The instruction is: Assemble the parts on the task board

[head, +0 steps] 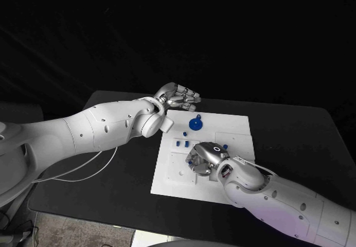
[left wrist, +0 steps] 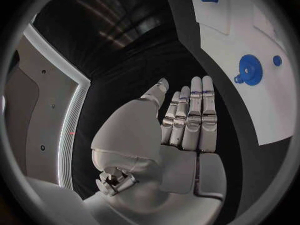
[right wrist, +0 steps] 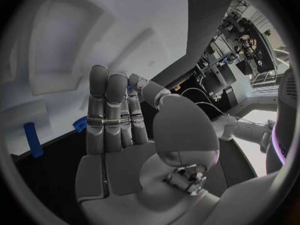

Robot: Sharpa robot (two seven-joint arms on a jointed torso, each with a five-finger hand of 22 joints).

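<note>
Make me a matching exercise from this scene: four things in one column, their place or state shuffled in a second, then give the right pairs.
Things
1. left hand
2. right hand
3. blue gear
4. task board

Place or state
A. white plate lying in the middle of the black table
B. over the middle of the board, among small blue parts
C. at the board's far left corner, fingers empty
D. round part on the far half of the board

Pairs: 1-C, 2-B, 3-D, 4-A
</note>
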